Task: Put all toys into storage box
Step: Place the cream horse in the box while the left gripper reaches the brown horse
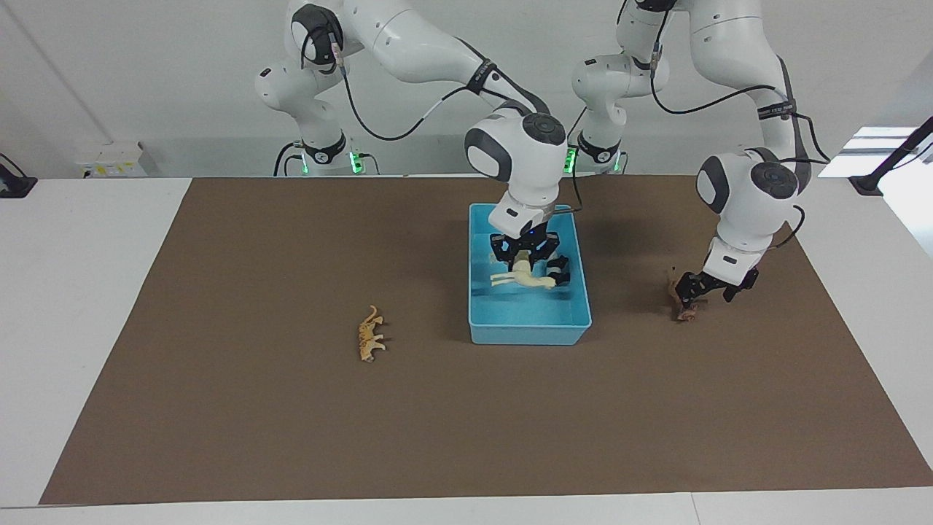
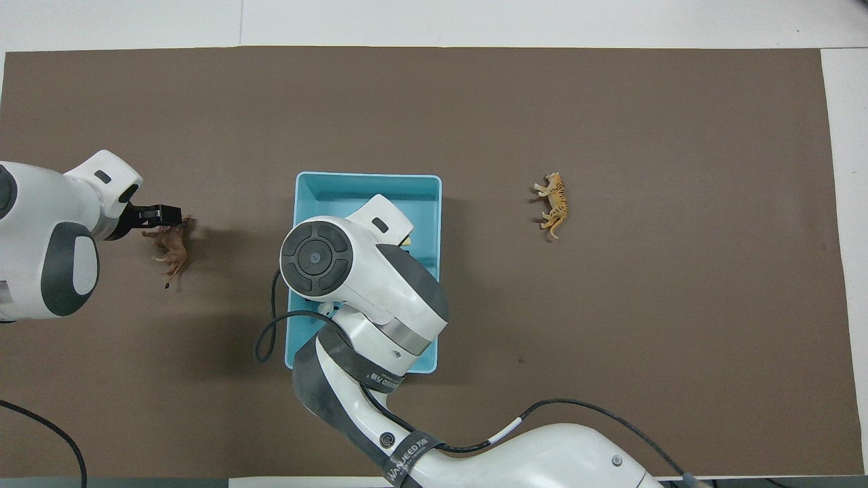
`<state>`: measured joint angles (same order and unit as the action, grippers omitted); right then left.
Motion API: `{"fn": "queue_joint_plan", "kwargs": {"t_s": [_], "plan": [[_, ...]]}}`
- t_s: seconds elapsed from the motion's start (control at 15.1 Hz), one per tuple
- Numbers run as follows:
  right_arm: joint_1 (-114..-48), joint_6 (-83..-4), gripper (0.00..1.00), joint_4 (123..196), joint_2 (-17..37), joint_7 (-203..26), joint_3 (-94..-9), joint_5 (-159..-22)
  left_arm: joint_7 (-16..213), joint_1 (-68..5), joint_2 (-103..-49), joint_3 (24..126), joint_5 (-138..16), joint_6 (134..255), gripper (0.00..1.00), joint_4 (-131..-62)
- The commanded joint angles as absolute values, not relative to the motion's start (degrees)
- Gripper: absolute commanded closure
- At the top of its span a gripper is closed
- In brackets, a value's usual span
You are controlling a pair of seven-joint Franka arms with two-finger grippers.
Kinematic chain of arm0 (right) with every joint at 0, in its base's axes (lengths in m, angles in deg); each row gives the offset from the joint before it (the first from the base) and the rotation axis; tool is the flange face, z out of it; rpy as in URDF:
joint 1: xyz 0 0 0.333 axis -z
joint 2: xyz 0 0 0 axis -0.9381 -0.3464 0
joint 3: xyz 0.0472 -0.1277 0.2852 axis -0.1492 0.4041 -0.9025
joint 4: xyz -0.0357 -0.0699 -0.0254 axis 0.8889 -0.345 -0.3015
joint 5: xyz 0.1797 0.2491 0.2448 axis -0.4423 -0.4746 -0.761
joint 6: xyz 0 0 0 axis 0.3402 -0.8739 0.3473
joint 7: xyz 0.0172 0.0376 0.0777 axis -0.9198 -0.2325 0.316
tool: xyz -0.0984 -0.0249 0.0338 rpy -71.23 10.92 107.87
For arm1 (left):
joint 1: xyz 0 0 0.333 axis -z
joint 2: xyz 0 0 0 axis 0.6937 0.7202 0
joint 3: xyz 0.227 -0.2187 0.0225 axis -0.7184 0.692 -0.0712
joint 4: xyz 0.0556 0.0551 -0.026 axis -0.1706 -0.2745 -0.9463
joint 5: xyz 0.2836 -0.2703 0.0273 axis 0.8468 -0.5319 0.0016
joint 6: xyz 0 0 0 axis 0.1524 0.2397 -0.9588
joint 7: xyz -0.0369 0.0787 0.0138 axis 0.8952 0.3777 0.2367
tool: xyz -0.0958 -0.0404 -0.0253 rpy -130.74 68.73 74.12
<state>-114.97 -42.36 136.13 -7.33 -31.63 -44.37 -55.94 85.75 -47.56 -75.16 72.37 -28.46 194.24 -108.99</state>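
The light blue storage box stands mid-table, also in the overhead view. My right gripper is low inside it, shut on the cream llama, of which only a sliver shows from above. The black-and-white panda lies in the box beside the llama. The brown animal lies on the mat toward the left arm's end. My left gripper is open, low over one end of it. The tan spotted cat lies on the mat toward the right arm's end.
A brown mat covers most of the white table. The right arm's wrist and forearm hide much of the box from above. Black mounts stand at both table ends near the robots.
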Motion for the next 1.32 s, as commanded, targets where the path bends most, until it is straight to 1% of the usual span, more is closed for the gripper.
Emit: {"fn": "queue_joint_plan", "kwargs": {"t_s": [0.0,0.13,0.33,0.4,0.53,0.59,0.73,0.79,0.86,0.92,1.06,1.19,1.25], "plan": [[-114.73,-39.81,0.00,134.45,-6.92,-28.29,-44.06,-55.04,85.60,-48.15,-74.24,72.80,-27.27,196.65,0.00,-111.13],[-114.21,-36.39,0.00,133.84,-6.74,-28.20,-43.89,-55.39,85.60,-48.23,-73.00,72.80,-27.19,198.32,0.00,-111.66],[-111.93,-34.97,0.00,133.84,-3.67,-28.28,-43.71,-56.01,85.77,-48.15,-72.12,72.80,-27.10,198.68,0.00,-111.66],[-110.96,-33.40,0.00,134.10,-2.44,-28.54,-43.62,-55.92,85.77,-48.15,-71.95,72.80,-27.10,198.68,0.00,-111.66],[-106.15,-30.14,0.00,135.23,0.72,-31.34,-43.62,-55.75,85.77,-48.15,-71.94,72.80,-27.10,198.50,0.00,-111.66],[-103.94,-29.44,0.00,136.20,1.51,-34.14,-43.62,-55.74,85.95,-48.23,-71.94,72.80,-27.10,198.50,0.09,-111.66],[-98.06,-29.86,0.00,137.52,1.70,-42.13,-43.54,-55.74,86.64,-48.23,-71.94,72.80,-27.19,197.89,0.46,-111.49],[-94.55,-30.48,0.00,138.66,1.70,-46.61,-43.62,-55.83,87.26,-48.23,-71.94,72.80,-27.10,197.71,0.60,-111.31],[-91.47,-31.61,0.00,139.71,1.87,-50.48,-43.71,-55.92,87.53,-48.15,-71.94,72.80,-27.19,197.10,0.69,-110.88],[-88.66,-34.58,0.00,141.99,2.40,-54.09,-43.71,-56.53,87.79,-48.15,-71.86,72.80,-27.19,196.05,0.72,-110.00],[-85.65,-43.62,0.00,148.83,3.89,-57.36,-43.71,-59.51,89.01,-47.62,-71.94,72.80,-27.19,192.89,0.79,-107.72],[-84.85,-51.19,0.00,155.60,4.95,-59.12,-43.71,-59.96,92.26,-46.92,-72.38,73.24,-27.19,187.89,0.80,-104.48],[-84.85,-53.40,0.00,157.37,4.86,-59.92,-43.71,-59.96,94.19,-45.09,-72.64,73.33,-27.27,184.21,0.80,-102.28]]}}
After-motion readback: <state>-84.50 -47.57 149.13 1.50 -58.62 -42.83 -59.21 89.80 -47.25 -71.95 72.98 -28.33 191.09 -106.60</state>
